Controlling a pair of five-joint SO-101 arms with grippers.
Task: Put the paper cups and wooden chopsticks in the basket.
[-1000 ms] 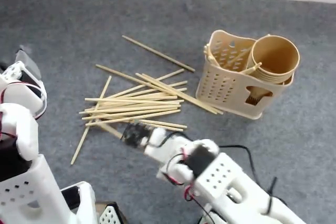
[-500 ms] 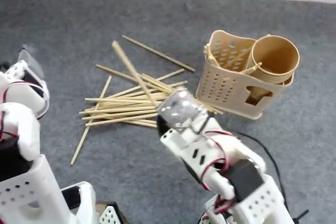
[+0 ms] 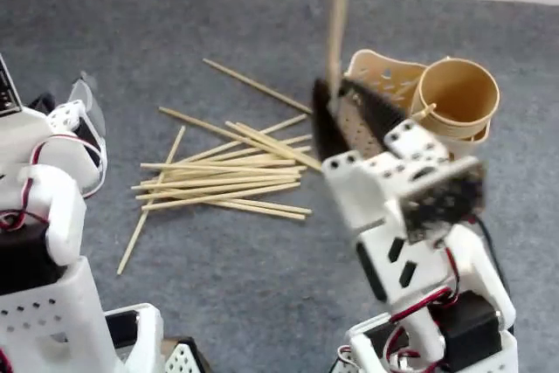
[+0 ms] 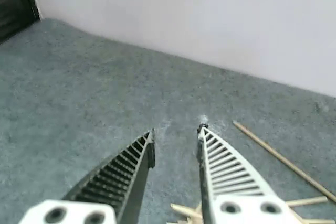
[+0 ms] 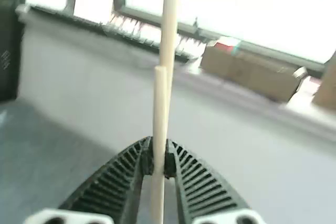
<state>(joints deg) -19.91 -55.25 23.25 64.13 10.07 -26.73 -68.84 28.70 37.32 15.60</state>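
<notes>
Grip check: right jaws clamped on the wooden chopsticks, low on their length. The right wrist view suggests two sticks side by side, one reaching higher than the other. In the high view the chopsticks stand near upright just beside the basket, on its side away from the paper cups. The cups sit nested in the basket's far compartment.

Loose chopstick pile lies on the grey surface, near the basket on that same side. Left jaws apart and empty, well away from the basket, beyond the pile.

Risks, judged from here:
- Grip sits low and the sticks are long, so they may pivot or slip when tilted.
- If two sticks are held unevenly, one could drop outside the basket.
- Lower ends may catch the rim, and the light basket could tip or slide.
- Cups fill one compartment, so entry must be into the compartment without cups.
</notes>
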